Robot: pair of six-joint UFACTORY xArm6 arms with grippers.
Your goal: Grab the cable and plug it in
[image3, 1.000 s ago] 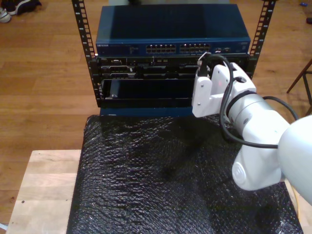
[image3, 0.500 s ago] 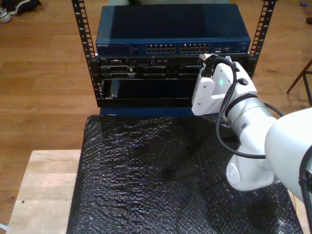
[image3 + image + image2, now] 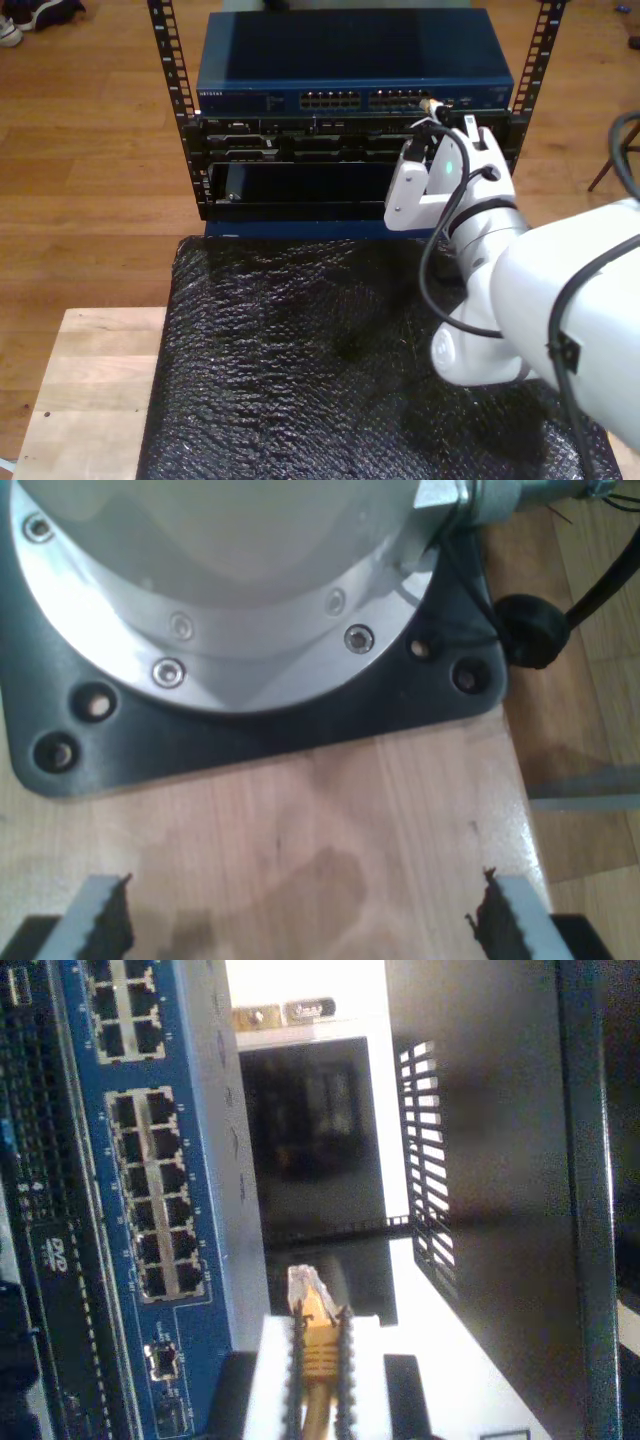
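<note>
Both fingers of my second claw (image 3: 318, 1360) pinch the cable (image 3: 316, 1355); my first claw (image 3: 300, 920) gapes wide.

Your second tool (image 3: 318, 1355) sits close in front of the blue switch (image 3: 355, 100), pinching the cable (image 3: 316, 1345) so its clear plug juts ahead with a short gap to the port rows (image 3: 158, 1195). Rack rails (image 3: 172, 70) flank the switch at the exterior view's left and right, and darker rack units (image 3: 300, 140) sit just below it. The black padded desk (image 3: 300, 350) lies bare toward that view's left. Your first tool (image 3: 300, 920) is spread wide over bare wood, with the arm's base plate (image 3: 250, 730) close ahead.
</note>
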